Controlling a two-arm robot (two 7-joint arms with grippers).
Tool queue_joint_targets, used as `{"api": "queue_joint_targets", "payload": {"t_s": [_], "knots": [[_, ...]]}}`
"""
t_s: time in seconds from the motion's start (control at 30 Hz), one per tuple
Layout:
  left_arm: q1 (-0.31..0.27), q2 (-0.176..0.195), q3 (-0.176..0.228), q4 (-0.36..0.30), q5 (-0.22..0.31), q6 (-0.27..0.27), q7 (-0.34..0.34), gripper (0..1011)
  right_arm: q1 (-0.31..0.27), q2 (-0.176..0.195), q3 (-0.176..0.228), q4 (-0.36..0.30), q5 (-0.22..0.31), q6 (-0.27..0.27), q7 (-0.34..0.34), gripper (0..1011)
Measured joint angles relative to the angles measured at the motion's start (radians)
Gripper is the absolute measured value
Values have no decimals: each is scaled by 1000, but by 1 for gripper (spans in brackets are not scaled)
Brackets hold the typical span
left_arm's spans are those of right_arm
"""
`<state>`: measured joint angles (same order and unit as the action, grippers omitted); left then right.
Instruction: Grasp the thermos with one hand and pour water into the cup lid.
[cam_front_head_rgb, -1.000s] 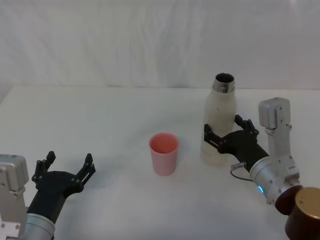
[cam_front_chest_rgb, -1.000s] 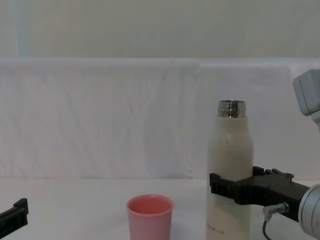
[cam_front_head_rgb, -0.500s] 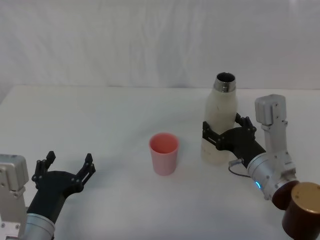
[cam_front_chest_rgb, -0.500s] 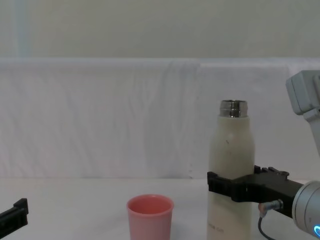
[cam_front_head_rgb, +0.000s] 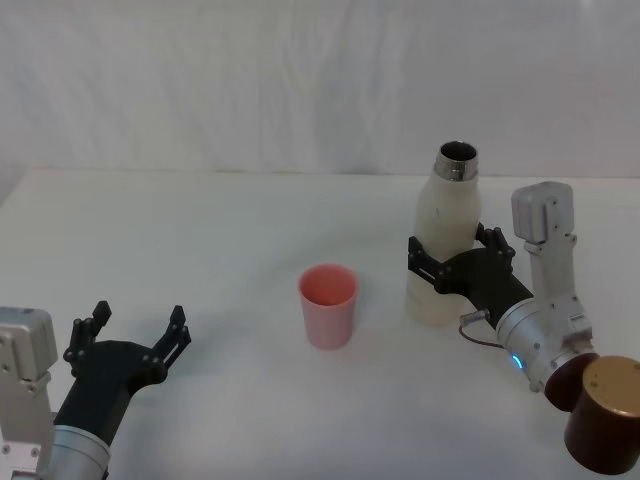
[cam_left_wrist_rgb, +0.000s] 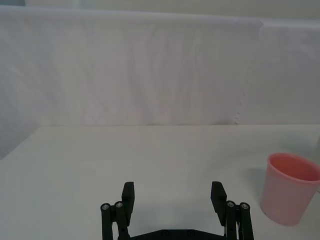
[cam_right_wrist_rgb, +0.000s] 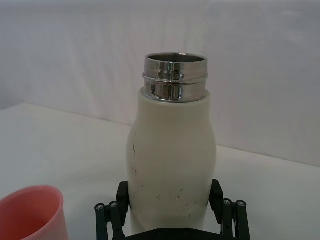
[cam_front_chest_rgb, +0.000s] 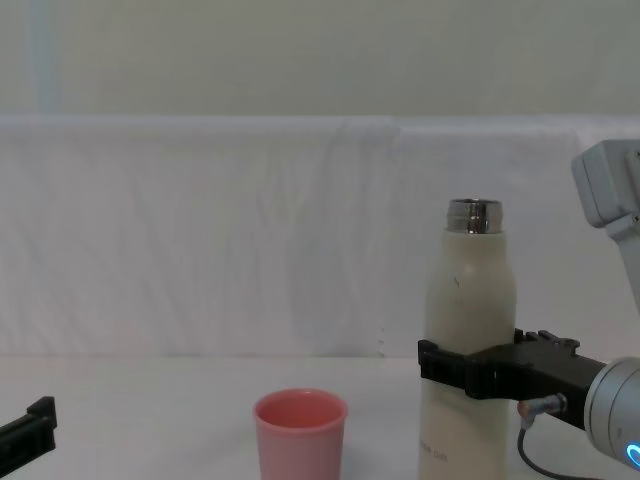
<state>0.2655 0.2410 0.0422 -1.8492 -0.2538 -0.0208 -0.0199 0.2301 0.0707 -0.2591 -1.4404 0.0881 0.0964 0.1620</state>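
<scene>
The thermos is a cream-white bottle with an open steel neck, standing upright at the right of the white table. My right gripper is open around its lower body, one black finger on each side; in the right wrist view the fingers stand close beside the thermos. The chest view shows the thermos with the right gripper open around it. The pink cup lid stands upright to the left of the thermos, apart from it, and is also seen as cup lid. My left gripper rests open at the near left.
A brown cylinder sits at the near right corner in front of my right arm. A white cloth wall closes off the table's far edge. In the left wrist view the cup lid stands to the right of the left gripper.
My right gripper and the thermos in it have shifted slightly to the right. The cup lid and the left arm have not moved.
</scene>
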Motion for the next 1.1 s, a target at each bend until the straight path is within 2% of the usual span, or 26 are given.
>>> {"api": "queue_joint_targets", "payload": {"t_s": [0.47,0.57,1.1], "knots": [[0,0,0,0,0,0,0,1001,-1,1,0,-3,2,2,3,1003],[0,0,0,0,0,0,0,1001,-2,1,0,-3,2,2,3,949],[0,0,0,0,0,0,0,1001,-2,1,0,-4,2,2,2,950]]}}
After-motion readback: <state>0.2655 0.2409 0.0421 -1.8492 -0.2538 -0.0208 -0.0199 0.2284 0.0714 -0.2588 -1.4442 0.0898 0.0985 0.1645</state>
